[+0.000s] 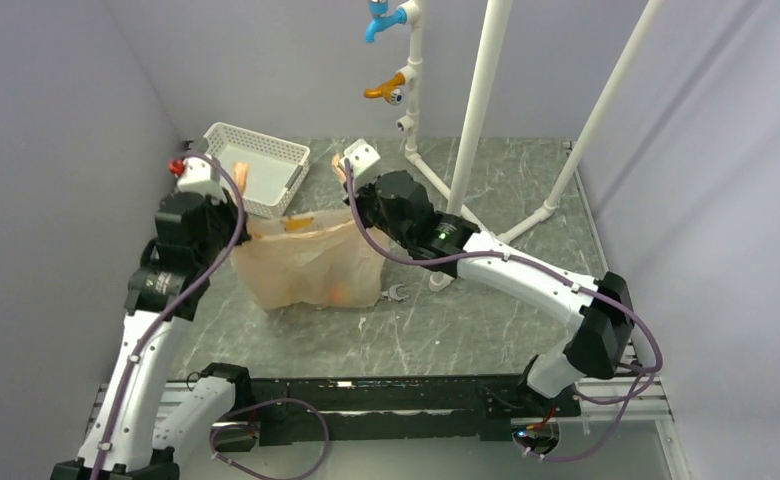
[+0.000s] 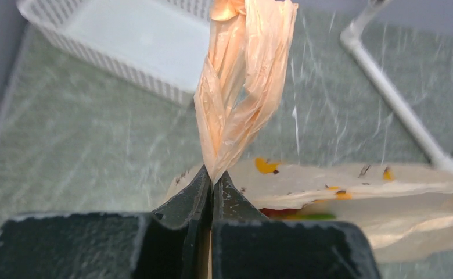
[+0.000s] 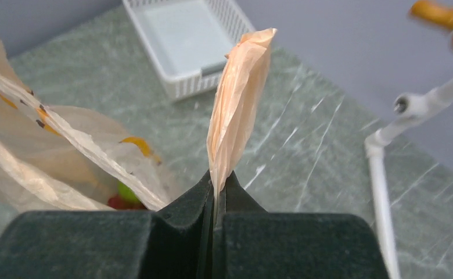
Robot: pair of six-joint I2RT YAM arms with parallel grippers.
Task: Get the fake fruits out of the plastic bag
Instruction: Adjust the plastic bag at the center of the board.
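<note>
The pale orange plastic bag (image 1: 311, 262) hangs stretched between my two grippers, its bottom resting on the table. My left gripper (image 1: 238, 182) is shut on the bag's left handle (image 2: 241, 75), pinched at the fingertips (image 2: 213, 174). My right gripper (image 1: 340, 168) is shut on the right handle (image 3: 236, 104), pinched in the same way (image 3: 217, 179). Through the bag's open mouth I see a red fruit (image 3: 115, 202) and a green fruit (image 3: 126, 192); they also show in the left wrist view (image 2: 297, 214). An orange fruit (image 1: 338, 294) shows faintly through the bag's wall.
A white mesh basket (image 1: 256, 165) stands behind the bag at the back left. A small wrench (image 1: 394, 293) lies right of the bag. A white pipe frame (image 1: 481, 95) with a blue tap (image 1: 381, 20) and an orange tap (image 1: 386, 88) stands at the back.
</note>
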